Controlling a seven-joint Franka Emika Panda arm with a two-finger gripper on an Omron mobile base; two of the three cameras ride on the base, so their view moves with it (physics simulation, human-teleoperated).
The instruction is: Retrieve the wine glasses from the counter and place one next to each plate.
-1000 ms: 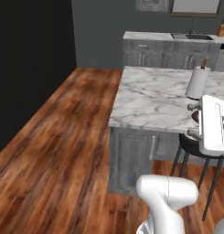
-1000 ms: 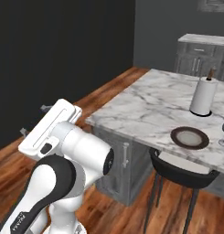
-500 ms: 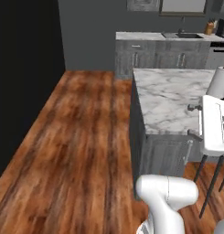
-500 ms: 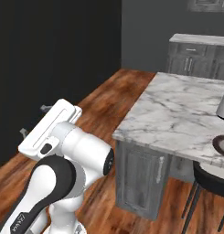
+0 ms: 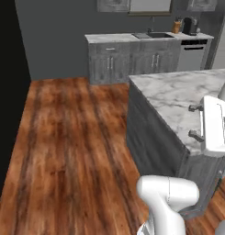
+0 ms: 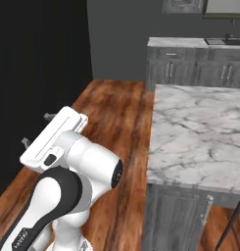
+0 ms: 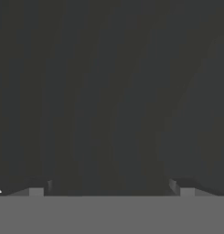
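The counter [image 5: 118,37] runs along the far wall, white marble on grey cabinets with a black sink [image 5: 153,34] set into it; its left end also shows in the right base view [image 6: 190,42]. The wine glasses and the plates are out of view. My gripper [image 5: 193,121] is held high, short of the island's near corner, open, with nothing between its fingers. From the other side the gripper [image 6: 37,129] points toward the dark wall on the left. In the hand view the gripper [image 7: 111,189] faces a plain dark surface, fingertips far apart.
The marble-topped island [image 5: 178,94] takes up the right side, its corner close to my base [image 6: 190,137]. Brown wood floor [image 5: 68,137] stretches left and ahead to the counter. Dark small items [image 5: 187,25] stand at the counter's right end. A dark wall [image 6: 38,59] closes off the left.
The whole picture has shifted: the base moved, so the island slid right and the far counter came toward the middle. The arm's pose and the open gripper look unchanged.
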